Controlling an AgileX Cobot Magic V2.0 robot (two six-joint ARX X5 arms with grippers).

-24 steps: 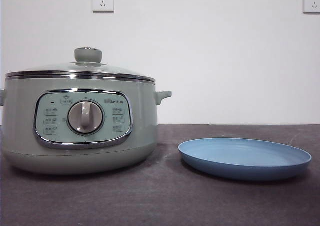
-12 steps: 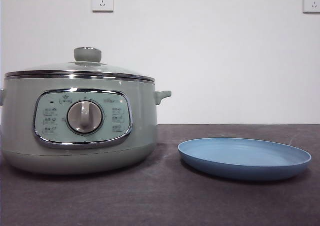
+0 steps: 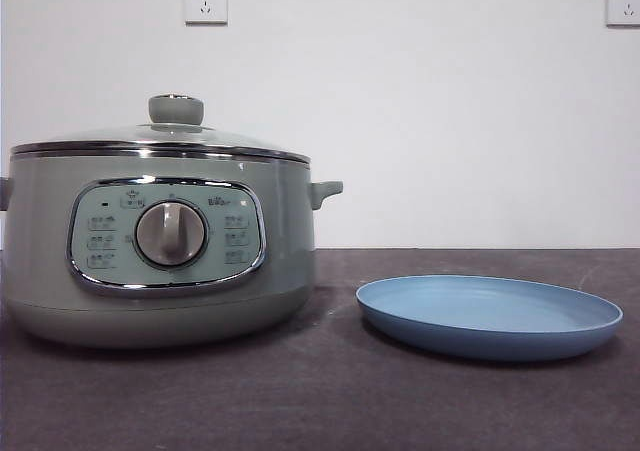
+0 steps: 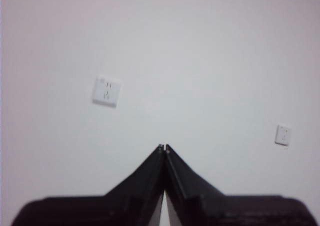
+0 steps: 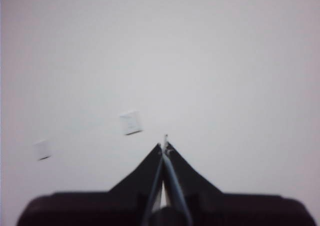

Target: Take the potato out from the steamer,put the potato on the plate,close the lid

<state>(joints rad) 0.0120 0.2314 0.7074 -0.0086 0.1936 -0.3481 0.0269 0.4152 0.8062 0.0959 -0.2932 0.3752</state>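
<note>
A: Steamer sits on the table w/ the lid on, seated flat on the chrome rim, knob up. Plate is beside it, apart, nothing on it.

B: Potato?

A: Not visible. Presumably inside the steamer, but the front view looks across at the lid edge-on, so can't tell what's under the glass. Which way it points, or how its long axis runs: can't say.

B: Arms?

A: Both rising, out of the front view. Left gripper has its jaws pressed together, tips touching, facing the wall and its sockets. Right gripper the same, tips together, nothing between them.

B: So which step?

A: I'd judge none begun; lid removal comes first. Next move prob needs one gripper to spread its jaws, come down over the knob, clamp it and lift straight up so the rim clears. Then the other arm can reach in, once the potato's lie is visible; gripping across the short axis would seem safest.
</note>
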